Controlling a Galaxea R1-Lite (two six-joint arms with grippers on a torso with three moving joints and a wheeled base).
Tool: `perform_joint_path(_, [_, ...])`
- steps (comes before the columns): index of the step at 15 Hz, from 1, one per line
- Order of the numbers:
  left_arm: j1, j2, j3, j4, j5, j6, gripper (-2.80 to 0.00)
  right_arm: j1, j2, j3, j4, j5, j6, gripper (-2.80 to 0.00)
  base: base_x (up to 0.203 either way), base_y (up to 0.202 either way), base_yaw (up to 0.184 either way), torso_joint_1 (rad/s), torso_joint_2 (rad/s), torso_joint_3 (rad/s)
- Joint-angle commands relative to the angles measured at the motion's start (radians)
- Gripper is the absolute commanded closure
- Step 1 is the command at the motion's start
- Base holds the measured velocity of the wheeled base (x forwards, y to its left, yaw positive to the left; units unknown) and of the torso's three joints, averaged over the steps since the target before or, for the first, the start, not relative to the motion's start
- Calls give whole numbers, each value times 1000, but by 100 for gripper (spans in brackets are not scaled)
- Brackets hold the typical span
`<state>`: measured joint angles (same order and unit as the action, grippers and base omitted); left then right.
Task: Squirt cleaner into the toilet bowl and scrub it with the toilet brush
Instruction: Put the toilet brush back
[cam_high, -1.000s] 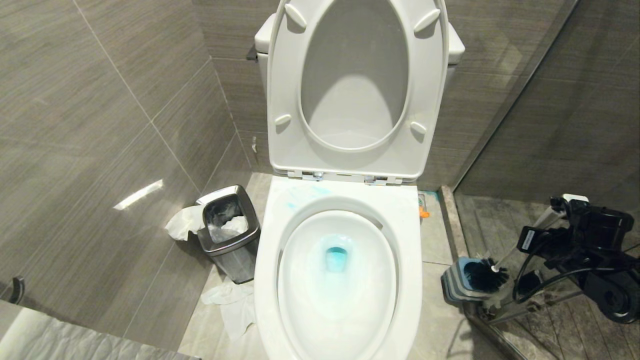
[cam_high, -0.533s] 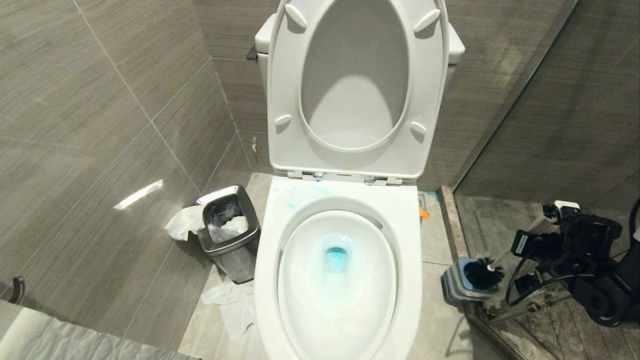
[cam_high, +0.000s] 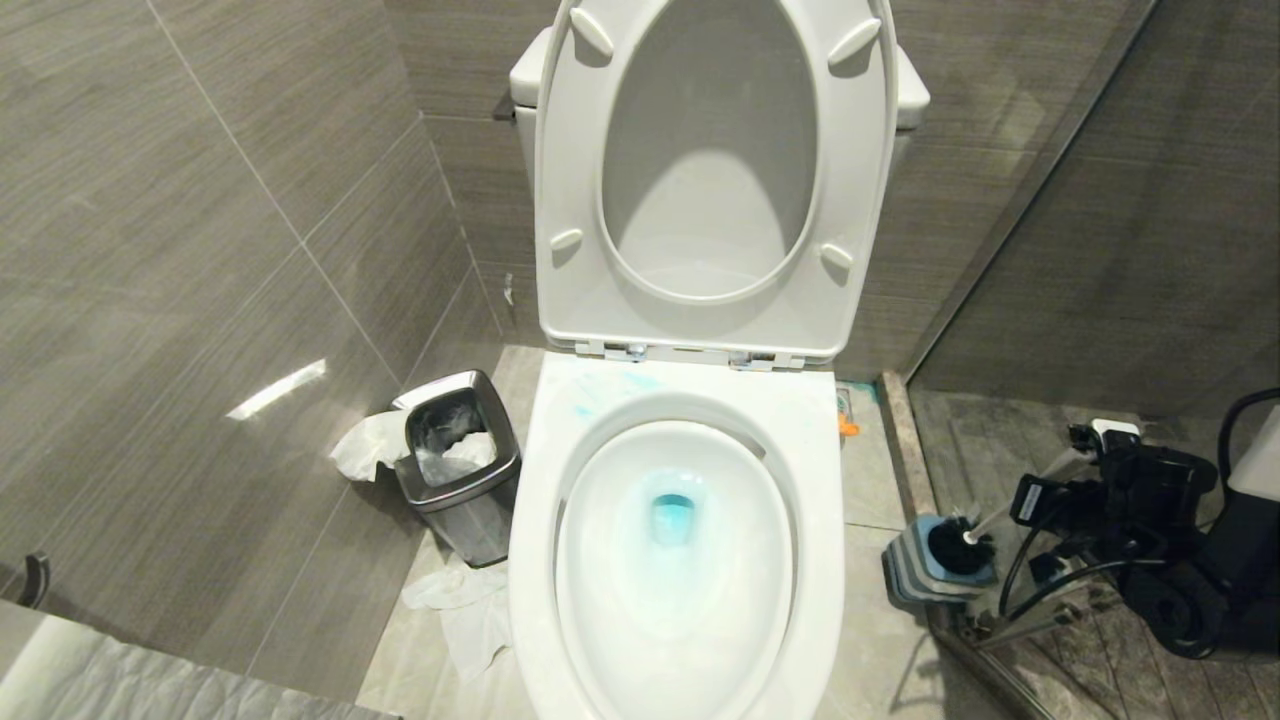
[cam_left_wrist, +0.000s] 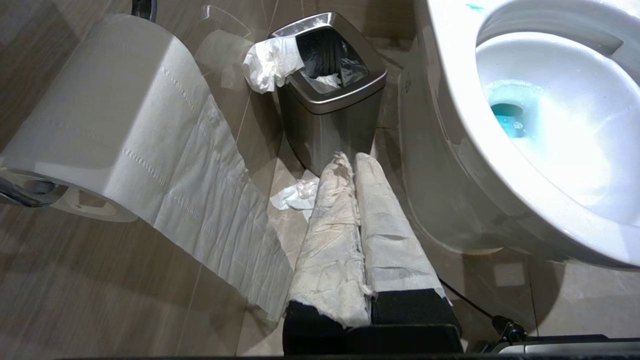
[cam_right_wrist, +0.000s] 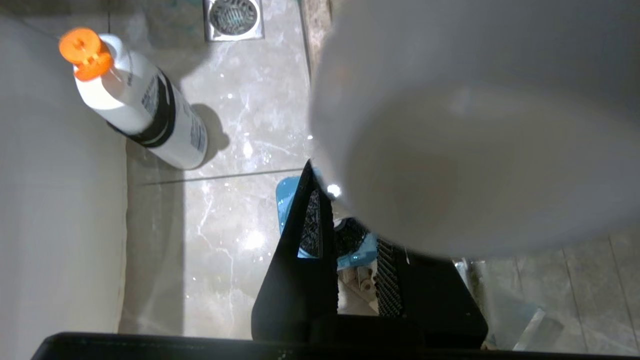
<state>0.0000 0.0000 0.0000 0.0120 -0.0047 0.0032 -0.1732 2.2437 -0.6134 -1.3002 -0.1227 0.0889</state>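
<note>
Right-hand floor, nearest the robot: the right gripper (cam_high: 1075, 480) sits low beside the glass partition, its jaws clamped on the white handle of the toilet brush (cam_high: 1010, 512).
Grip detail: from the right wrist view the black fingers (cam_right_wrist: 312, 235) pinch the handle, whose flattened oval end fills much of that frame.
Brush axis: the handle slants from the gripper down and toward the toilet; the dark bristle head rests in the mouth of the holder (cam_high: 915, 570), grey with a blue top.
Key relation: holder and brush stand on the floor to the right of the toilet bowl (cam_high: 545, 560), so the bowl lies to the gripper's left and higher; the right arm is by far the nearer.
Left gripper (cam_left_wrist: 357, 165): pressed together, empty, wrapped in paper, parked by the toilet roll (cam_left_wrist: 100, 115) and waste bin (cam_high: 455, 460).
Bowl: the cleaner (cam_high: 672, 515) pools turquoise at the drain, with faint smears on the back rim.
Beyond: an orange-capped bottle (cam_right_wrist: 137, 110) stands on the floor beside the bowl's base.
</note>
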Motion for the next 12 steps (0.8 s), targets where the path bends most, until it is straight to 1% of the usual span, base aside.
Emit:
perform_joint_path(1, [0, 2, 2, 0, 0, 0, 0, 0, 22, 0, -8, 1, 2, 0, 0, 0, 0, 0, 0, 0])
perform_joint_path(3, [0, 2, 2, 0, -1, 0, 0, 0, 36, 0, -10, 0, -1, 0, 0, 0, 0, 0, 0, 0])
perform_joint_path(5, [0, 2, 2, 0, -1, 0, 0, 0, 60, 1, -43, 0, -6, 0, 0, 0, 0, 0, 0, 0])
perform_joint_path(8, [0, 2, 2, 0, -1, 0, 0, -11, 83, 3, -59, 1, -47, 0, 0, 0, 0, 0, 0, 0])
perform_joint_path(12, [0, 2, 2, 0, -1, 1, 0, -15, 94, 0, -59, 1, -68, 0, 0, 0, 0, 0, 0, 0])
